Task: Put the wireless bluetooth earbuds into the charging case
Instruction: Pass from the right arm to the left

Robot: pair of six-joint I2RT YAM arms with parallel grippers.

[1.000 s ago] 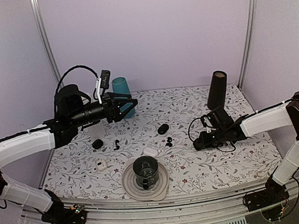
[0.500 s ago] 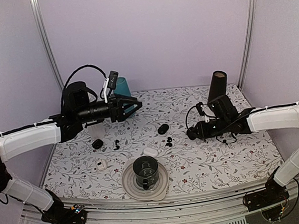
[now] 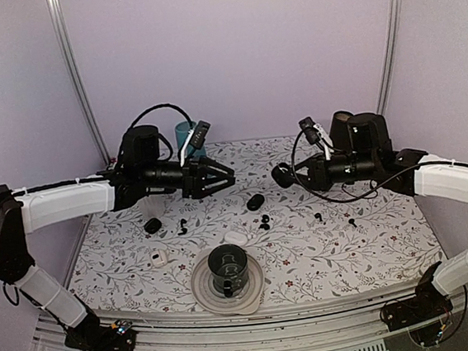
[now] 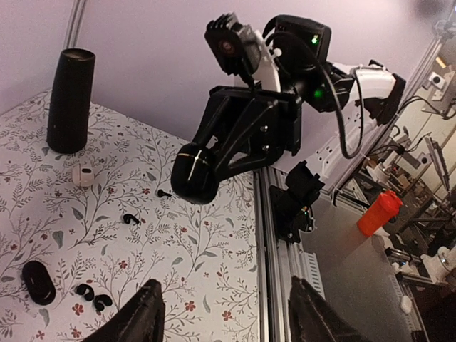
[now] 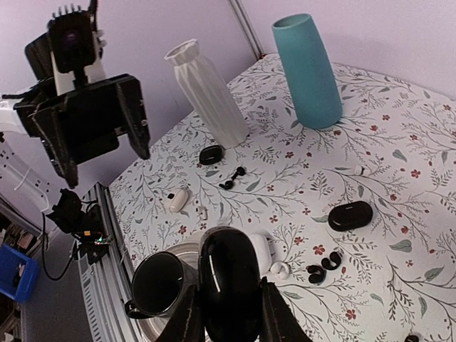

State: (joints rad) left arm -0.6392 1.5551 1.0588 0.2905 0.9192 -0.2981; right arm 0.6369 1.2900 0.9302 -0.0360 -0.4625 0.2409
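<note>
Right wrist view shows the earbuds (image 5: 324, 266) lying as a pair on the table (image 5: 399, 142), with neither tool touching them. In the top view they sit mid-table, just in front of a flat case (image 3: 256, 202) and just right of a white case (image 3: 235, 238). The white case's lid seems to stand open, though it is small and partly hidden. A left stray (image 3: 182, 226) lies well to the left of the pair. The right strays (image 3: 317, 215) lie on the wide run of table to its right, which carries little else out to the right edge.

The right tool (image 5: 229, 292) hangs above the table behind and right of the pair, its fingers pressed onto a held case (image 3: 282, 175), glossy black and pebble-shaped. The left tool (image 3: 222, 181) faces it from the left at about the same height. Its fingers (image 4: 146, 317) are spread and hold nothing. A gap of air lies between the two tools, roughly above the flat case.

At the near edge a plate (image 3: 204, 293) carries a mug (image 3: 227, 263), close in front of the white case. Toward the left edge lie a small case (image 3: 153, 226) and a white pod (image 3: 158, 257). A white vase (image 5: 206, 92) stands under the left arm, and a teal vase (image 5: 310, 71) and a black cylinder (image 4: 70, 100) stand along the back edge.
</note>
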